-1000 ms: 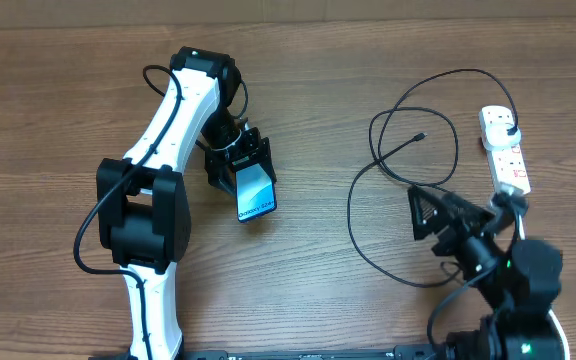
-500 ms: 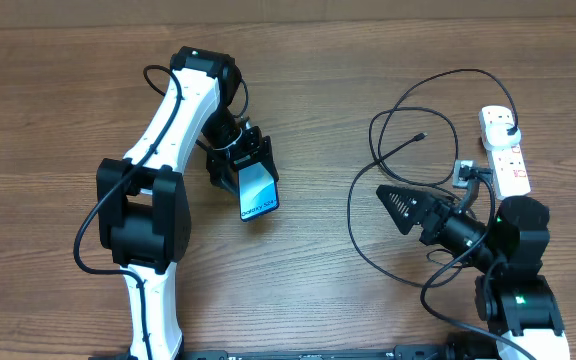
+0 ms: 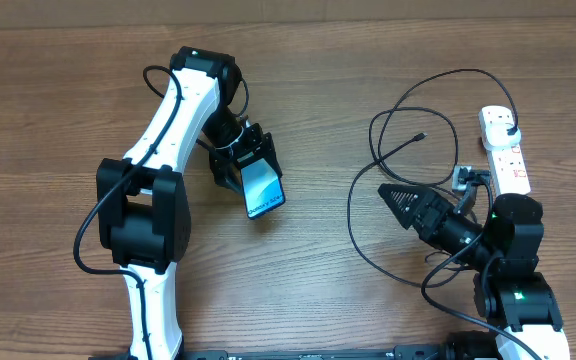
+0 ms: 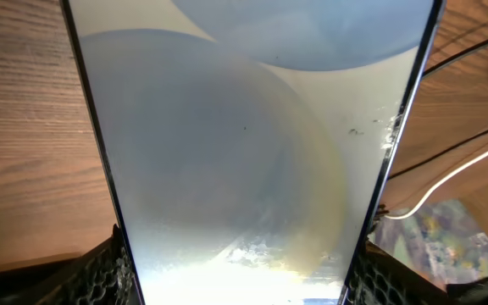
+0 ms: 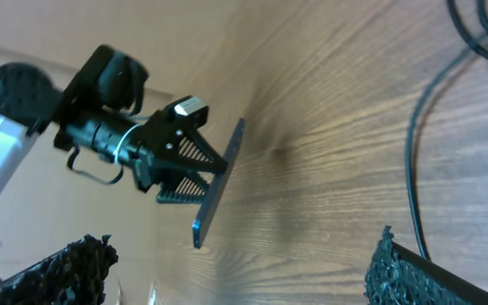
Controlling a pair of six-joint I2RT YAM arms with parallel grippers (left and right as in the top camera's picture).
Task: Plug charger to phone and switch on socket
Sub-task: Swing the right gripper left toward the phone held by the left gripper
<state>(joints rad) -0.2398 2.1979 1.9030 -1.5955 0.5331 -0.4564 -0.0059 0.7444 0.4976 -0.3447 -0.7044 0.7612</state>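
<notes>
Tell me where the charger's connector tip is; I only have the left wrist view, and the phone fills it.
Observer: The connector tip lies loose on the table, inside the loops of the charger, well right of the phone.
Operator: Report the right gripper.
Observer: The right gripper is open and empty, pointing toward the phone.
Operator: Check the plug head.
Observer: The plug head sits on the far end of the socket, apparently plugged in.
</notes>
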